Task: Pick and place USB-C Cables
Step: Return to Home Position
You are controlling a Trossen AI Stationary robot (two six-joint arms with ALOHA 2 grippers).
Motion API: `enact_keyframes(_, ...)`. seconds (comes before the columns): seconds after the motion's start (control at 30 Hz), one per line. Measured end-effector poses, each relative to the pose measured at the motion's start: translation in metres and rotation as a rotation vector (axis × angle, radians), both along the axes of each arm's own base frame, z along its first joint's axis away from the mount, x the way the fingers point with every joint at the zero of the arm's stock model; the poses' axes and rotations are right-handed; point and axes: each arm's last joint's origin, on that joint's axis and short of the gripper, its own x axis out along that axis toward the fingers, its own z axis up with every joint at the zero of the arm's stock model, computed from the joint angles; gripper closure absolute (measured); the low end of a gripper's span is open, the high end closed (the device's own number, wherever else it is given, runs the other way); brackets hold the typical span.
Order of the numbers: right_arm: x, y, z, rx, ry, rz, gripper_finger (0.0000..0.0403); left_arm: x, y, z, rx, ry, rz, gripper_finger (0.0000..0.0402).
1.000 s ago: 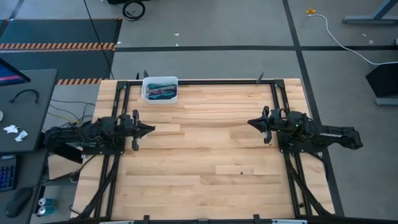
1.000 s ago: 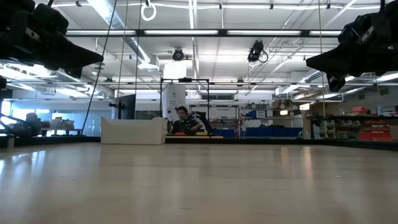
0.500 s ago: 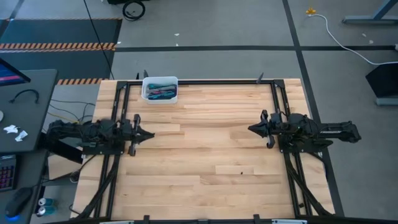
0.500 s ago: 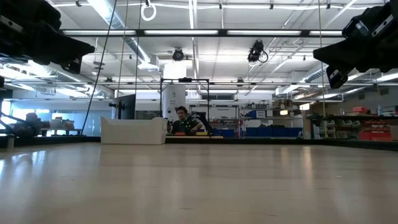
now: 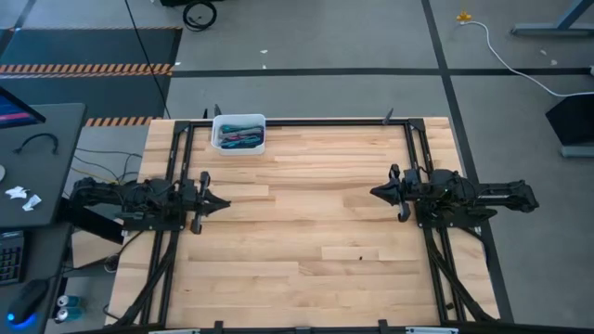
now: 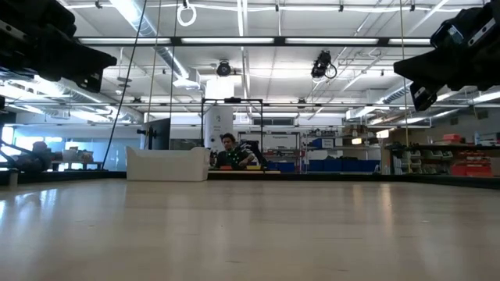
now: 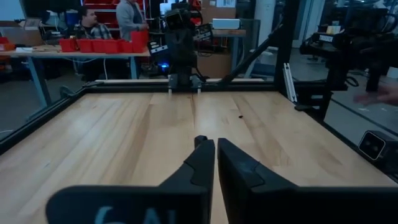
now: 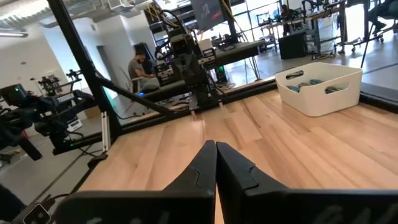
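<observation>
1. Lying in one white bin at the surface's far left edge are the USB-C cables; their count cannot be told.
2. Two arms face each other: the left end effector and the right end effector, both with fingers pressed together.

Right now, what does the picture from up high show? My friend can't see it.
Seen from above, a white bin at the far edge of the wooden table holds coloured USB-C cables. The left gripper and right gripper point at each other from opposite sides, both shut and empty.
</observation>
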Motion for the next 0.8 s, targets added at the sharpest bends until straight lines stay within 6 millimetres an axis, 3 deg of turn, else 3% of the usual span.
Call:
enact_keyframes(0.2, 0.0000, -0.0001, 0.0000, -0.157, 0.005, -0.007, 0.0396, 0.0000, 0.0000, 0.0000, 0.000, 0.000, 0.000, 0.0371)
enact_keyframes(0.8, 0.0000, -0.0001, 0.0000, -0.155, 0.005, -0.006, 0.0396, 0.0000, 0.0000, 0.0002, 0.000, -0.001, 0.000, 0.0373)
